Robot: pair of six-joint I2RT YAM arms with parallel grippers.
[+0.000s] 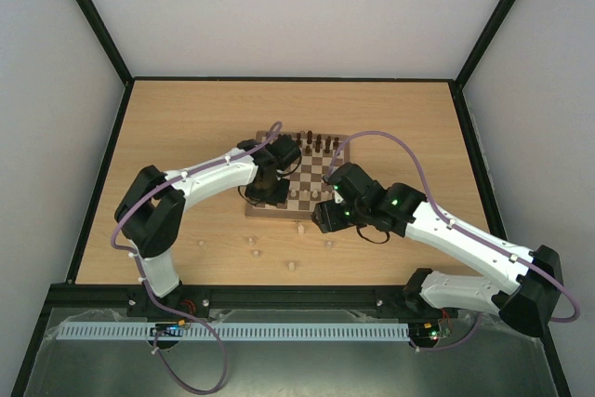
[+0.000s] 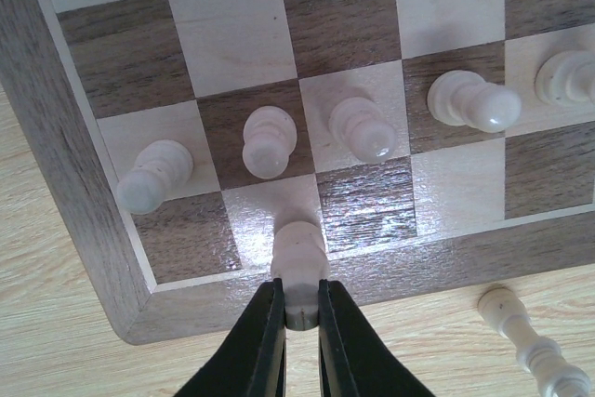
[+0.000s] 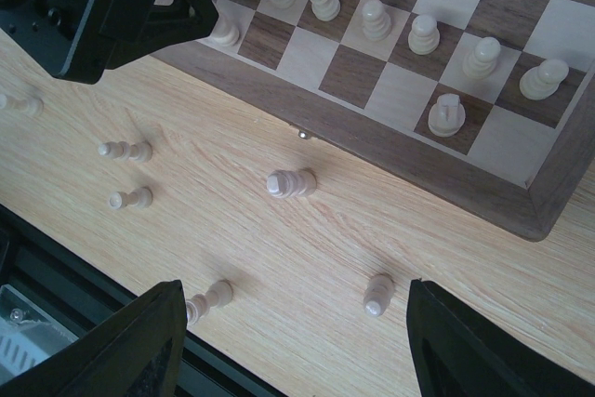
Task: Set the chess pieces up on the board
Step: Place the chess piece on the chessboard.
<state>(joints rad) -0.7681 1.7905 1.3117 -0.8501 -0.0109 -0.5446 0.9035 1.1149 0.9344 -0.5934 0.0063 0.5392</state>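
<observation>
The board (image 1: pixel 311 178) lies mid-table. Dark pieces (image 1: pixel 316 143) stand along its far edge. In the left wrist view my left gripper (image 2: pixel 299 302) is shut on a pale piece (image 2: pixel 299 250), held over a cream square in the row nearest the board's brown border (image 2: pixel 56 137), near the corner. Pale pawns (image 2: pixel 268 141) stand in the row behind it. My right gripper (image 3: pixel 293 332) is open and empty above the tabletop, just off the board's near edge (image 3: pixel 418 169). Loose pale pieces (image 3: pixel 291 182) (image 3: pixel 377 293) lie below it.
More pale pieces lie on the tabletop near the front edge (image 1: pixel 291 265) (image 1: pixel 253 241). One stands just off the middle of the board's near edge, to the right of the left gripper (image 2: pixel 530 341). The left arm's black wrist (image 3: pixel 112 6) hangs over the board's near left corner.
</observation>
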